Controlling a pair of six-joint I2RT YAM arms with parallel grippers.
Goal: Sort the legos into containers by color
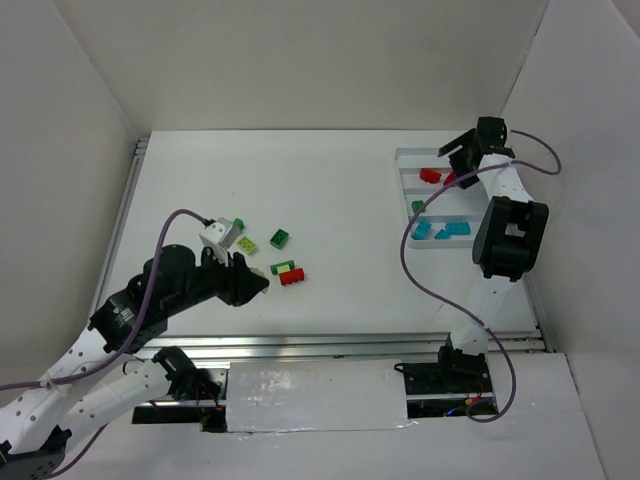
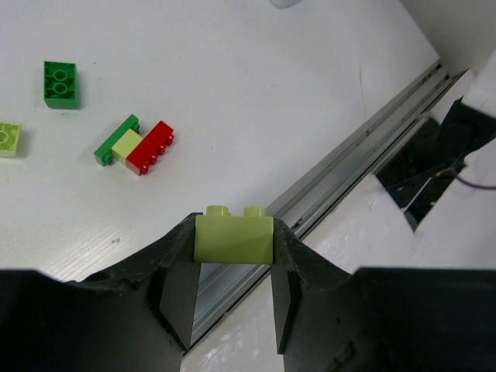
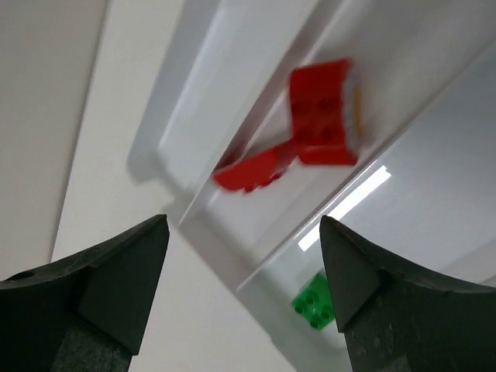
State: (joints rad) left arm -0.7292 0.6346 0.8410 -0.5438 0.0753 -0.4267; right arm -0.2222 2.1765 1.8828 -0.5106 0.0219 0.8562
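My left gripper [image 2: 233, 226] is shut on a pale yellow-green lego [image 2: 233, 239], held above the table near its front rail. Loose legos lie beyond it and to its right: a green one [image 2: 60, 83], a yellow-green one [image 2: 8, 139], and a touching cluster of green [image 2: 115, 141], pale yellow [image 2: 126, 145] and red [image 2: 150, 147]. At the right, the white tray [image 1: 404, 156] has red legos [image 1: 430, 176] in its second compartment from the far end, a green one [image 1: 417, 206] in the third and cyan ones [image 1: 440, 230] in the fourth. My right gripper [image 3: 244, 256] hangs open and empty over the red legos [image 3: 322, 112].
An aluminium rail [image 1: 330, 345] runs along the table's near edge, with white tape [image 1: 315, 395] below it. White walls close in the back and both sides. The right arm's purple cable [image 1: 410, 260] loops over the table beside the tray.
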